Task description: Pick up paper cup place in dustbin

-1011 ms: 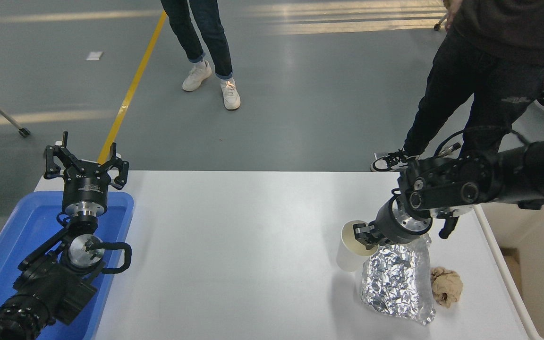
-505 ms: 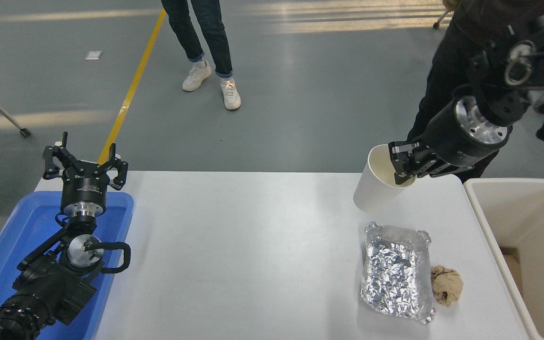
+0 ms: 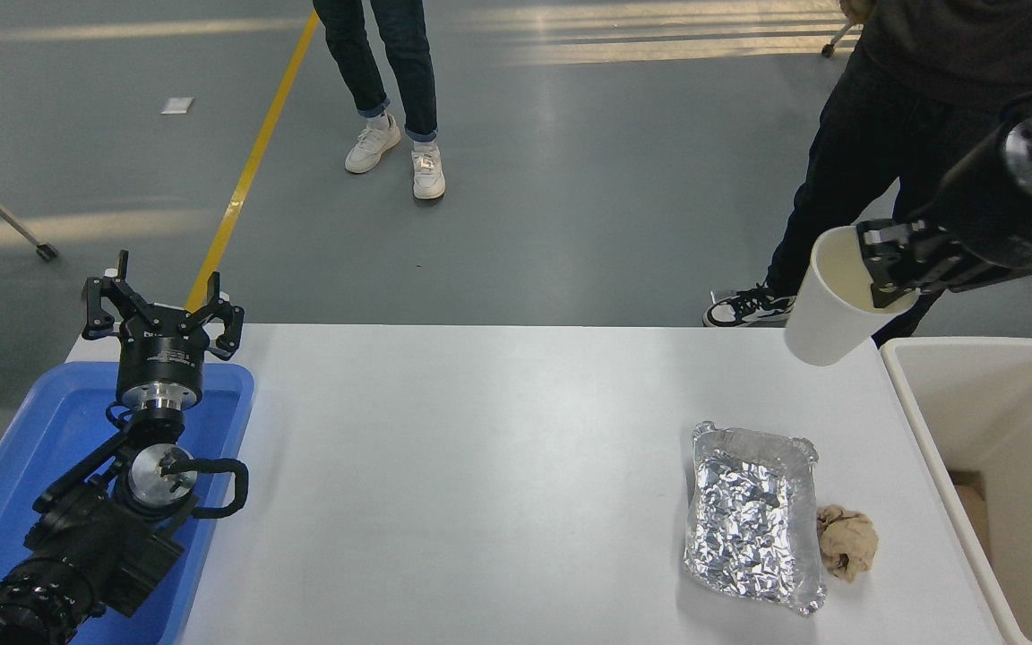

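The table [image 3: 480, 466] is the biggest thing here, white and mostly bare, with the bin [image 3: 919, 403] standing at its right edge, cream-beige, open-topped and thick-rimmed. A blue tray [image 3: 238, 394] sits at the table's left end, and the left gripper [image 3: 162, 300] is parked above it with its fingers spread and holding nothing. On the table's right side lies a crumpled foil sheet [image 3: 753, 520] with a brown paper ball [image 3: 847, 540] just beside it. The right gripper [image 3: 888, 269] comes in from the right edge and holds the cup [image 3: 825, 309] up in the air, clear of the table, near the bin's far-left corner but not yet over its opening. The cup hangs tilted, its mouth up and to the right, its base down and to the left. The fingers are closed on the rim at the cup's right side, 1 apparently inside the mouth and 1 outside, pinching the wall between them. I judge the cup light, thin-walled and easy to crush or deform, so a rim pinch suits it: the rolled edge is its stiffest part. Held by 1 side only, it could swing or slip if the arm moves sharply. 2 people stand beyond the table's far side.
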